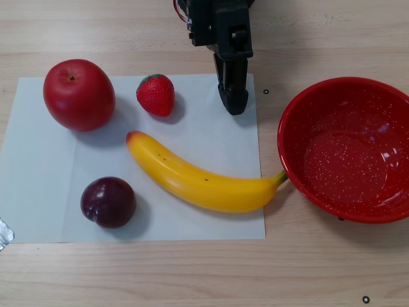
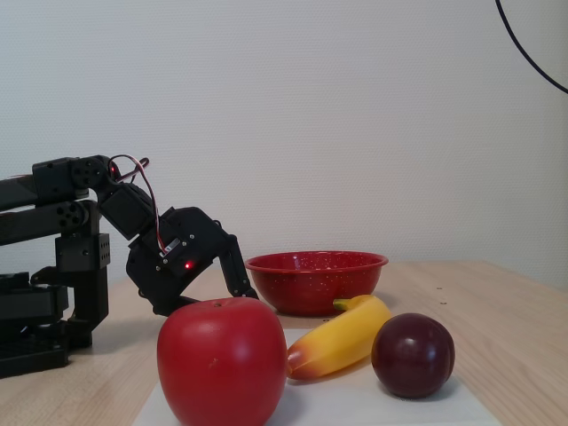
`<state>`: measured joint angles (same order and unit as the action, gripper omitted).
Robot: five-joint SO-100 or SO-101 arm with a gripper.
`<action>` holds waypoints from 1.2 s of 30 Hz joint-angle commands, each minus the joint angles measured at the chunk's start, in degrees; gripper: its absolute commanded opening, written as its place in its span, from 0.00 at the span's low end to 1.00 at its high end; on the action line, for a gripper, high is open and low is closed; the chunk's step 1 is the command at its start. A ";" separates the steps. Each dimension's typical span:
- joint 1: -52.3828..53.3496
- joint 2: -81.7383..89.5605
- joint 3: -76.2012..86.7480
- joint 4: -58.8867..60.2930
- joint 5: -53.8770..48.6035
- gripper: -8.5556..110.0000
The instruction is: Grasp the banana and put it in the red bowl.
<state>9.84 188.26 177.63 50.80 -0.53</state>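
Note:
The yellow banana (image 1: pixel 198 179) lies on the white paper sheet (image 1: pixel 38 192), orange tip to the left, greenish stem touching the red bowl's rim. In the fixed view it (image 2: pixel 342 337) shows between apple and plum. The red speckled bowl (image 1: pixel 348 150) sits empty at the right of the other view; it also shows in the fixed view (image 2: pixel 315 280). My black gripper (image 1: pixel 232 102) hangs low over the sheet's far edge, above the banana, fingers apart and holding nothing. The fixed view shows the gripper (image 2: pixel 246 291) pointing down near the table.
A red apple (image 1: pixel 78 94), a strawberry (image 1: pixel 156 94) and a dark plum (image 1: pixel 108 202) lie on the sheet around the banana. The arm's base (image 2: pixel 35 311) stands at the left of the fixed view. Bare wooden table (image 1: pixel 192 275) surrounds the sheet.

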 commanded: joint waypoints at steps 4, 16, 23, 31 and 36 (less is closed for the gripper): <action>-3.16 -0.62 0.18 0.35 -2.81 0.07; -3.16 -0.62 0.18 0.35 -2.81 0.07; -3.16 -0.62 0.18 0.53 -2.72 0.07; -3.34 -0.62 -0.70 2.99 -2.37 0.07; -3.87 -1.67 -3.34 4.31 -2.20 0.07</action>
<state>6.94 188.26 177.28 53.70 -2.64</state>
